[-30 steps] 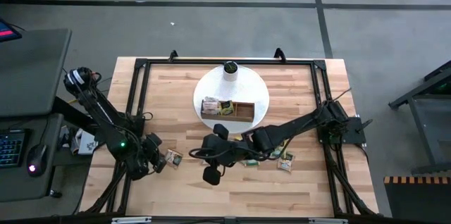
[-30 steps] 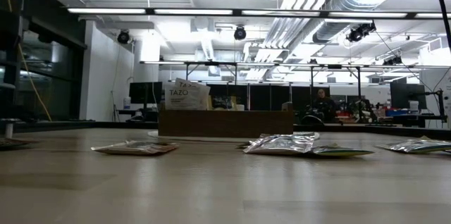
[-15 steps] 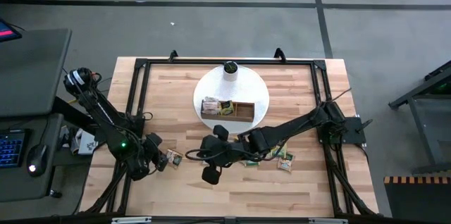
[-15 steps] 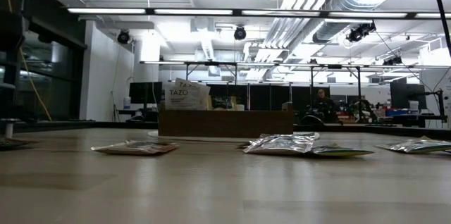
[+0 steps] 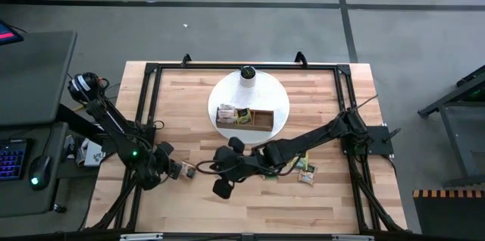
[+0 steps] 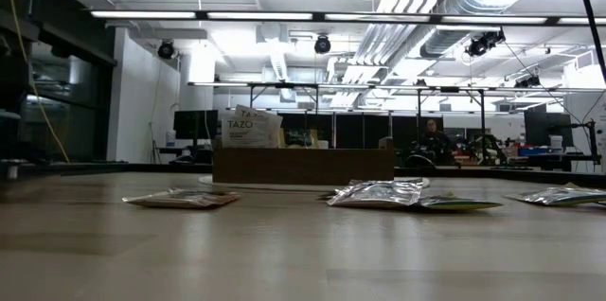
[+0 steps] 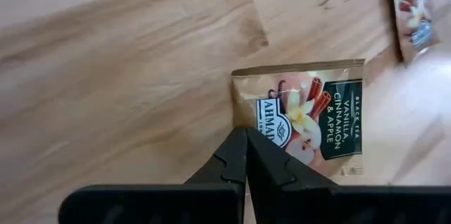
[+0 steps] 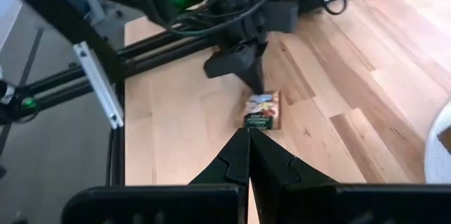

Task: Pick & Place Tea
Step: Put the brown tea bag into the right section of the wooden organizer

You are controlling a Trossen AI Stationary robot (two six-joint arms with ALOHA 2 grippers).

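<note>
A tan tea sachet (image 7: 303, 118) printed with vanilla, cinnamon and apple lies flat on the wooden table, near its left side (image 5: 186, 170). My left gripper (image 7: 246, 132) is shut and points steeply down at the sachet's edge; the right wrist view shows it (image 8: 255, 83) just over the sachet's far end (image 8: 262, 111). My right gripper (image 8: 248, 134) is shut, held well above the table and aimed at the same sachet from the right (image 5: 206, 167). More sachets (image 5: 307, 173) lie under the right arm. My left gripper's shut fingertips (image 7: 239, 146) stand at the sachet's printed edge (image 7: 271, 122), coming from above at a slant. I cannot tell whether they touch it. The sachet lies flat on the table.
A brown wooden tray (image 5: 244, 117) holding sachets stands on a round white plate (image 5: 276, 97) at the table's far middle, beside a white cylinder with a dark top (image 5: 248, 74). The low view shows loose sachets (image 6: 185, 199) (image 6: 379, 193) lying before the tray (image 6: 303, 164). A black frame (image 5: 151, 70) rings the table.
My left gripper has sunk toward the tan sachet and rolled about its own axis, staying shut. My right gripper has come slightly down and toward the table's left, still shut. The sachet has not moved.
</note>
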